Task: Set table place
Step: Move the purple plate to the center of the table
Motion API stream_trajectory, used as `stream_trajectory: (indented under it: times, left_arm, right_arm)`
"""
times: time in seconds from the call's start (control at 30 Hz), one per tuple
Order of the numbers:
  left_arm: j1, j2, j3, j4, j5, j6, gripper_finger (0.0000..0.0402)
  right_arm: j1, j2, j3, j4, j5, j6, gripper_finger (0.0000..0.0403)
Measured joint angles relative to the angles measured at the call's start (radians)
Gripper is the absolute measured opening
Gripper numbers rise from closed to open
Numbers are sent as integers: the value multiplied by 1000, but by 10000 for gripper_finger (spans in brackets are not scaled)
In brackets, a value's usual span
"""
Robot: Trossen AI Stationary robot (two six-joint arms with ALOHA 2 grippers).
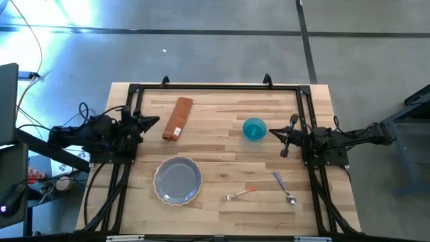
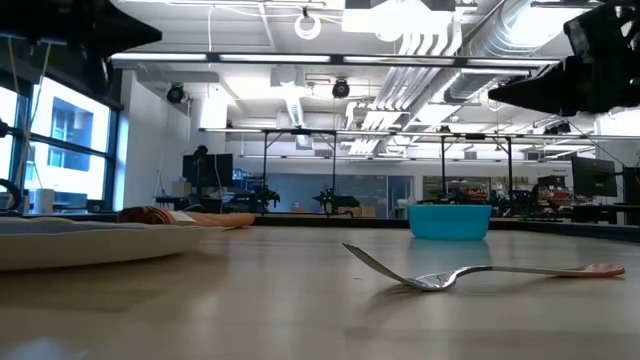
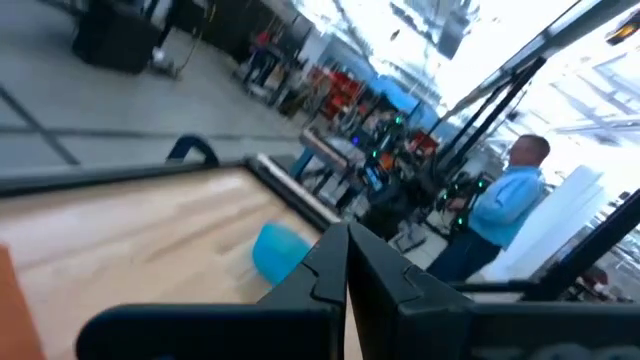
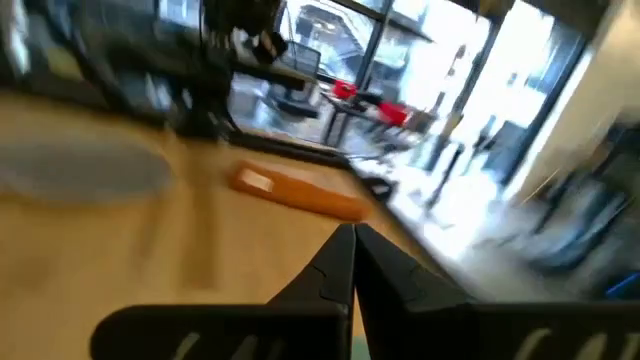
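On the light-wood table (image 1: 222, 161) lie a rolled orange napkin (image 1: 178, 119), a blue bowl (image 1: 254, 129), a grey-blue scalloped plate (image 1: 178, 180), a fork with an orange handle (image 1: 240, 193) and a spoon with a purple handle (image 1: 283, 186). My left gripper (image 1: 156, 122) is shut and empty at the table's left, just left of the napkin. My right gripper (image 1: 271, 133) is shut and empty, raised above the table just right of the bowl. The left wrist view shows the bowl (image 3: 280, 250). The right wrist view shows the napkin (image 4: 300, 193) and plate (image 4: 80, 165).
A black rail frame (image 1: 215, 87) edges the table. Bare wood lies in the table's middle, between the napkin, bowl and plate. In the low view the fork (image 2: 450, 275) lies nearest, with the bowl (image 2: 450, 220) behind it. A person in a blue shirt (image 3: 505, 200) stands beyond the table.
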State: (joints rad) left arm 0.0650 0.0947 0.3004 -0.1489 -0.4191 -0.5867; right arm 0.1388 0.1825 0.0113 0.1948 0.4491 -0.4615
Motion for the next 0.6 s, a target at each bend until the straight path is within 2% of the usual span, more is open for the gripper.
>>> stream_trajectory:
  times: [0.07,0.13,0.27,0.33,0.43,0.5,0.6]
  left_arm:
    - [0,20,0,13,-15,6,0]
    - [0,42,0,15,-20,6,0]
    - [0,87,0,22,-20,-19,0]
    - [0,108,0,21,-20,-30,0]
    - [0,137,0,21,-20,-50,0]
    - [0,152,0,21,-20,-50,0]
    - [0,172,0,21,-20,-51,0]
  right_arm:
    - [-4,0,0,4,28,-168,0]
    - [-9,0,0,16,52,-262,0]
    - [-15,1,0,66,39,-188,0]
    - [-16,1,0,145,38,7,0]
    - [-16,0,1,317,51,521,0]
    - [-16,0,1,386,52,785,0]
    - [-17,0,1,416,65,972,0]
